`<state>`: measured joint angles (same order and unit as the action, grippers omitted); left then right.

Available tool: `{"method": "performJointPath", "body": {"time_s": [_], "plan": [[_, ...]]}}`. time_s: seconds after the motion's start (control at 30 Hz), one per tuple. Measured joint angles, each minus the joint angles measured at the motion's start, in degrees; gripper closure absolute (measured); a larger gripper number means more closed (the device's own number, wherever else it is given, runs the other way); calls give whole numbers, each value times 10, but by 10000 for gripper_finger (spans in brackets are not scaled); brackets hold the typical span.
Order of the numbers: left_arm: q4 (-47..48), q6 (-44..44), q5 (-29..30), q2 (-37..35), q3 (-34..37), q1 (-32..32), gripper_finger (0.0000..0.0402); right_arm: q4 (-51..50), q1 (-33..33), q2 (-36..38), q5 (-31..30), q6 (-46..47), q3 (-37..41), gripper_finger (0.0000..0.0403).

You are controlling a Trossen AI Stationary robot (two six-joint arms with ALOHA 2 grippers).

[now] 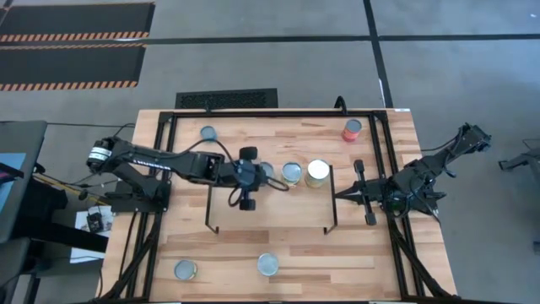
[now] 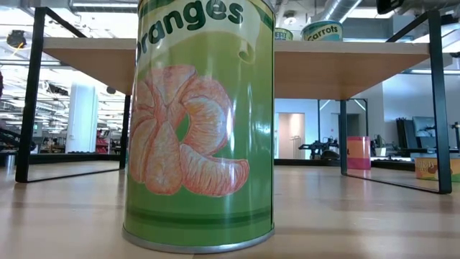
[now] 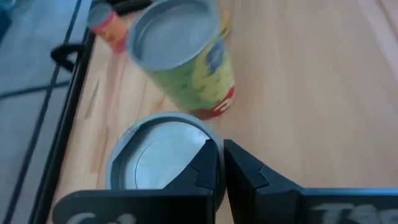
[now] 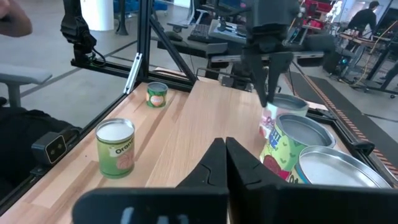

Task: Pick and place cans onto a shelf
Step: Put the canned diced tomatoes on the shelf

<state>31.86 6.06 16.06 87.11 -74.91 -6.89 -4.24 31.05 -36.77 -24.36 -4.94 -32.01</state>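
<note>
The shelf stood mid-counter. On it three cans stood upright in a row, axes vertical, silver tops up. The left tool hung over the shelf beside the row's end, fingers closed on nothing. The right tool waited just off the shelf's edge, fingers together, empty. Other cans stood upright on the counter around the shelf.

shelf mid-table; three cans upright in a row on its far part. Red can near far right corner, others scattered on table.
</note>
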Motion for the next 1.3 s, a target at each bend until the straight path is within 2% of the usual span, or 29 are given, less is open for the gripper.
{"method": "performJointPath", "body": {"time_s": [0.47,1.3], "plan": [[13,-46,-73,0,1,21,399,0,0,0,0,0,0,397],[21,-55,-82,0,1,27,390,0,0,0,0,0,0,399]]}}
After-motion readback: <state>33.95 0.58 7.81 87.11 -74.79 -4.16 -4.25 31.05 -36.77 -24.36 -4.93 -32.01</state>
